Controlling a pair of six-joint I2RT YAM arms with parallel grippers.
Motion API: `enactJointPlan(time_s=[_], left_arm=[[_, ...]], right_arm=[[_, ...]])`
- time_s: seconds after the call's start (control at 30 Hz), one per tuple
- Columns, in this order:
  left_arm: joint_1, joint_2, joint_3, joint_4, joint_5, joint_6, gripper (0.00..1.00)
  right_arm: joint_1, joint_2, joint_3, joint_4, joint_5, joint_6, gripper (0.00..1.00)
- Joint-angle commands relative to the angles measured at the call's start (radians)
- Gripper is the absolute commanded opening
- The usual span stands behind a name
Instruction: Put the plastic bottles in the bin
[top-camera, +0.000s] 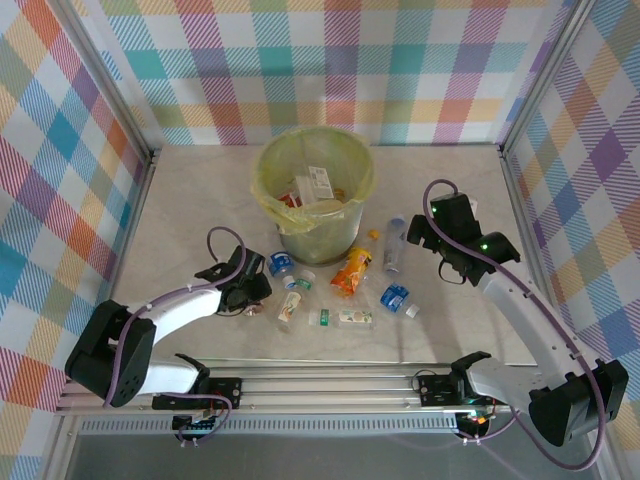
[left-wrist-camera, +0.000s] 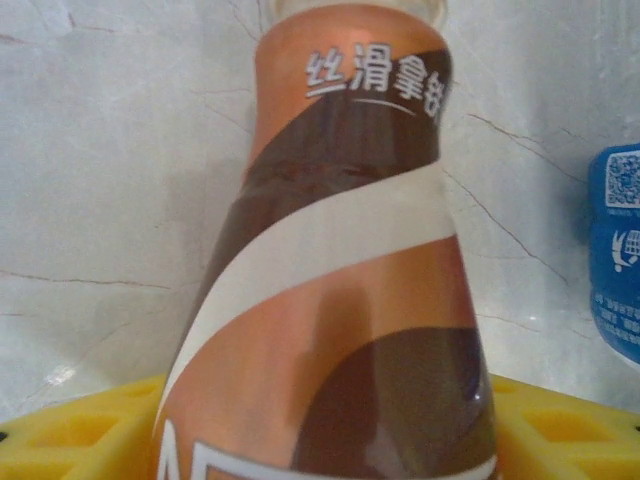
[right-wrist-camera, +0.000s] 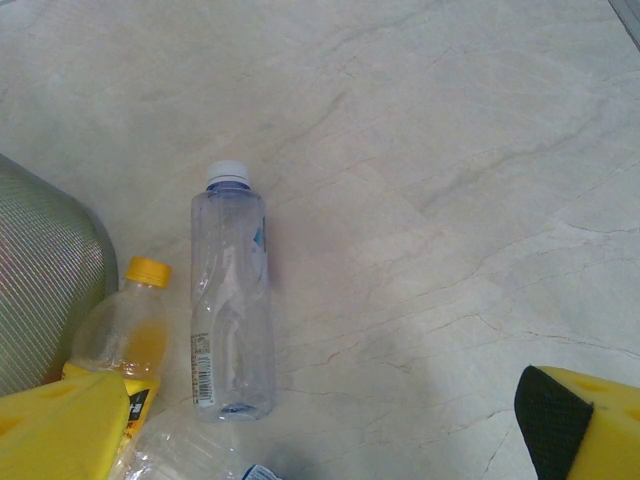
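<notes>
A brown and orange plastic bottle with a white band lies on the table between the yellow fingers of my left gripper. The fingers are closing in on both of its sides, but the gripper is not yet shut on it. The bin, pale with a yellow-green bag, stands at the back centre with some packaging inside. My right gripper hangs open to the right of the bin, above a clear bottle with a white cap. Nothing sits between its fingers. A yellow-capped orange bottle lies by the bin wall.
Several bottles lie scattered in front of the bin: a blue-labelled one next to my left gripper, an orange one, a blue one, and clear ones near the front. Metal frame posts and checked walls enclose the table.
</notes>
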Motion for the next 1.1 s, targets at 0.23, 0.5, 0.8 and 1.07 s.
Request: enactJointPlan(time_s=[0.23, 0.5, 0.8, 1.07], left_arm=[[0.011, -0.088, 0.018, -0.106, -0.143, -0.017, 0.53], [0.012, -0.287, 0.111, -0.217, -0.273, 0.029, 0.49], [0.017, -0.381, 0.323, -0.254, -0.336, 0.185, 0.49], [0.017, -0.332, 0.535, -0.136, -0.259, 0.357, 0.49]], right_arm=[[-0.007, -0.027, -0.016, 0.025, 0.009, 0.015, 1.00], [-0.006, -0.030, -0.019, 0.030, 0.005, 0.016, 1.00], [-0.007, -0.033, -0.022, 0.032, -0.002, 0.020, 1.00], [-0.007, -0.032, -0.022, 0.034, -0.005, 0.018, 1.00]])
